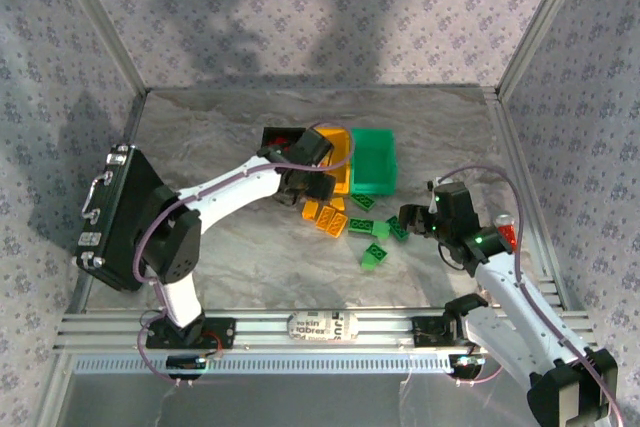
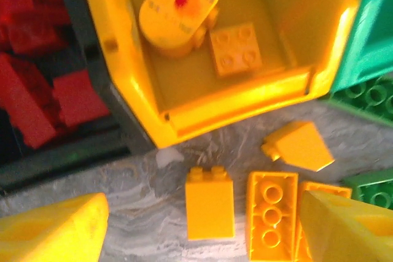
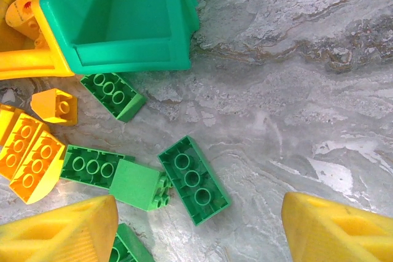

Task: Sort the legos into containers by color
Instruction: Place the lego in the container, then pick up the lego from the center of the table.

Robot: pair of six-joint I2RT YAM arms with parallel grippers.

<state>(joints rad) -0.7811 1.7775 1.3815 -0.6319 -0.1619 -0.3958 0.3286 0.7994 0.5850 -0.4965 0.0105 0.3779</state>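
Yellow bricks (image 2: 210,204) lie loose on the marbled table (image 3: 295,90) just in front of the yellow bin (image 2: 236,99), which holds one square yellow brick (image 2: 234,49). The left gripper (image 2: 202,197) hangs above them, fingers spread and empty. Red bricks (image 2: 73,99) sit in the black bin (image 2: 92,145). The right gripper (image 3: 199,204), also spread and empty, hovers over green bricks (image 3: 193,179) scattered near the green bin (image 3: 123,59).
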